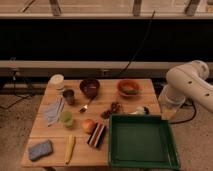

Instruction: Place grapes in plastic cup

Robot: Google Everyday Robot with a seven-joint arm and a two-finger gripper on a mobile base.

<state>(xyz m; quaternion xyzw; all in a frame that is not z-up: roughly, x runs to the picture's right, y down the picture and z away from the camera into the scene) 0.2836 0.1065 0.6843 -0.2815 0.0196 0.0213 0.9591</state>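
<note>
The grapes (112,109), a small dark bunch, lie on the wooden table (145,100) near its middle, just behind the green tray. The light-green plastic cup (66,118) stands upright at the table's left, beside the grey cloth. It is well to the left of the grapes, with the apple (89,125) between them and nearer the front. My white arm (190,85) is folded at the right of the table. The gripper (168,111) hangs at its lower end by the table's right edge, far from both grapes and cup.
A large green tray (142,150) fills the front right. Behind stand a dark brown bowl (90,87), an orange bowl (128,88), a dark grey cup (69,96) and a white lid (57,80). A fork (86,106), cloth (53,111), blue sponge (40,149), banana (70,148) and dark packet (96,135) lie around.
</note>
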